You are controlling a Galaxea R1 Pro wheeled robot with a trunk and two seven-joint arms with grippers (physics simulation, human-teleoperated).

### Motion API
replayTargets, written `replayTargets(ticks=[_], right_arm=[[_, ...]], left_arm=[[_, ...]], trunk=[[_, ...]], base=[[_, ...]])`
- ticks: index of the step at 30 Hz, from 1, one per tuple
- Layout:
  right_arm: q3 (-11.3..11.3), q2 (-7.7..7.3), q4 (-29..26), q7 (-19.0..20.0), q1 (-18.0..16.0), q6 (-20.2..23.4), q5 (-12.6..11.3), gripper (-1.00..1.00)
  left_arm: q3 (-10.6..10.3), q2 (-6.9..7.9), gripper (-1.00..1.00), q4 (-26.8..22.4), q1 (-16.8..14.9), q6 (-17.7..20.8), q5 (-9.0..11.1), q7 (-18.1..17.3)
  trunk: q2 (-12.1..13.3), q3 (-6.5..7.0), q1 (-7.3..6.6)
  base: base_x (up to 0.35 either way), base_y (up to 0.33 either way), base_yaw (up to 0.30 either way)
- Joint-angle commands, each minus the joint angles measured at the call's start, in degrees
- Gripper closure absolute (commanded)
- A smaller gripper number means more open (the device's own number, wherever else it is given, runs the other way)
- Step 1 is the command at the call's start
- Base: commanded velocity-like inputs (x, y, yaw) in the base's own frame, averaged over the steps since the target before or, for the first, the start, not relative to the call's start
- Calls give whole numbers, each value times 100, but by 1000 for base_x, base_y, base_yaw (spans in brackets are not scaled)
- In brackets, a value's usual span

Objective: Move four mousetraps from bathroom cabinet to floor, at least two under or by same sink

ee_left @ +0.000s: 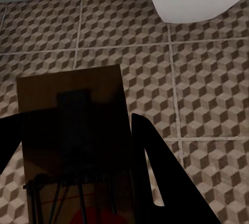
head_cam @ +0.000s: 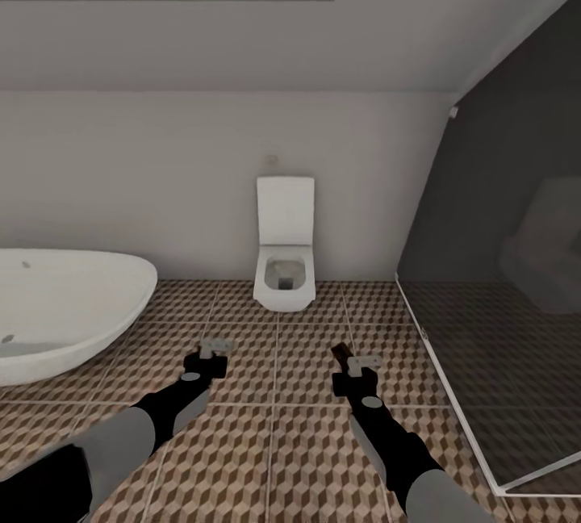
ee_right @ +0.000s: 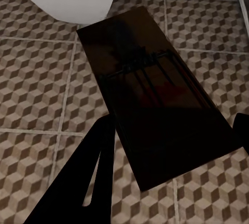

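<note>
Over the bathroom floor, left tool at 7 o'clock of the toilet clamps a mousetrap, its near end cut off; right tool at 5 o'clock grips another mousetrap, dark, wire barely readable.

Head camera overlooks tiled floor, wrist cameras close above it

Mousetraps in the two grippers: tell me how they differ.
The left gripper's mousetrap lies straight along its jaws, red spot near the camera; the right gripper's mousetrap sits skewed across its jaws. In the head view the right one shows as a dark sliver; the left cannot be made out. Both are dark boards with wire, above the patterned floor.
</note>
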Motion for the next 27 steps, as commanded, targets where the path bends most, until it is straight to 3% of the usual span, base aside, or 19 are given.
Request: replayTargets(ticks=[1, 6, 12, 18, 23, 27], right_arm=[[38, -2, -10, -26, -4, 19, -71, 100], [41, 0, -10, -17, -6, 12, -69, 100], [48, -3, -10, -9, -5, 0, -68, 100], [50, -11, -7, 6, -2, -20, -68, 100], [50, -14, 68, 11, -2, -649, -68, 100], [50, -13, 76, 15, -4, -683, -68, 100]], left_arm=[[-49, -6, 100, -25, -6, -13, 37, 46], [-51, -77, 100, -52, -6, -36, 25, 46], [-69, -83, 100, -44, -6, -560, 12, 39], [-77, -86, 100, -41, -6, -707, 3, 37], [-84, -84, 100, -34, -6, -729, -2, 37], [-205, -83, 100, -30, -6, -734, 0, 37]], trunk=[[-52, -38, 24], [-252, -173, 134], [-493, -337, 266], [-733, -500, 398], [-934, -633, 508], [-1094, -740, 595]], base=[[0, 0, 0], [0, 0, 0], [0, 0, 0], [0, 0, 0], [0, 0, 0], [0, 0, 0]])
